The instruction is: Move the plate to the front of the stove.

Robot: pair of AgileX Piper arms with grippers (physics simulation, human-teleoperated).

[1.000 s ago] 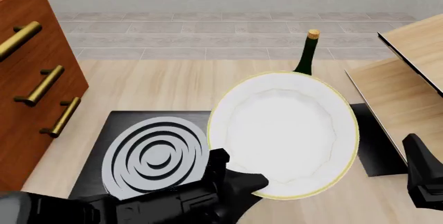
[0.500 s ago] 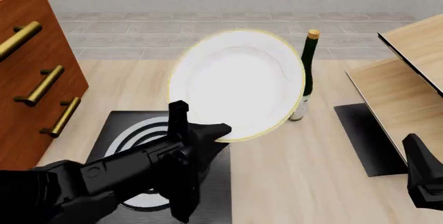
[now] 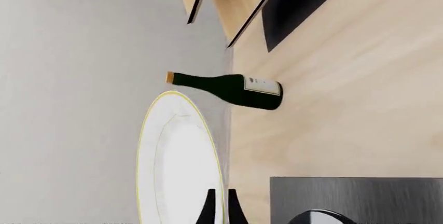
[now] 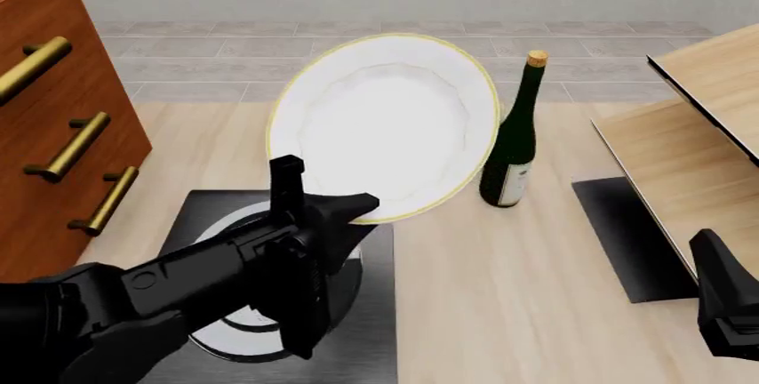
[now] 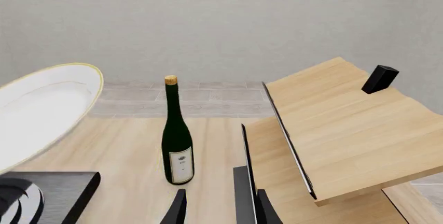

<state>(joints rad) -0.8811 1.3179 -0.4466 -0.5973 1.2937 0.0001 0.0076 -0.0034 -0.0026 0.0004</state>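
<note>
The white plate [image 4: 386, 126] with its gold rim hangs tilted in the air, above the far edge of the stove [image 4: 375, 308]. My left gripper [image 4: 347, 209] is shut on the plate's lower rim. In the left wrist view the plate [image 3: 176, 167] shows edge-on, with the fingertips [image 3: 209, 209] pinching its rim. My left arm hides much of the stove's ring burner. The right gripper [image 5: 221, 211] is open and holds nothing. It sits low at the front right [image 4: 723, 313], well away from the plate [image 5: 41, 112].
A dark green wine bottle [image 4: 513, 148] stands upright just right of the plate. A plain black flat rectangle [image 4: 623, 242] lies further right, beside slanted wooden boards [image 4: 699, 135]. A brown drawer cabinet [image 4: 59, 126] with brass handles fills the left side.
My left gripper has carried the plate left and away from me. It was over the table right of the stove and is now above the stove's far edge, uncovering the bottle. The right arm stayed still.
</note>
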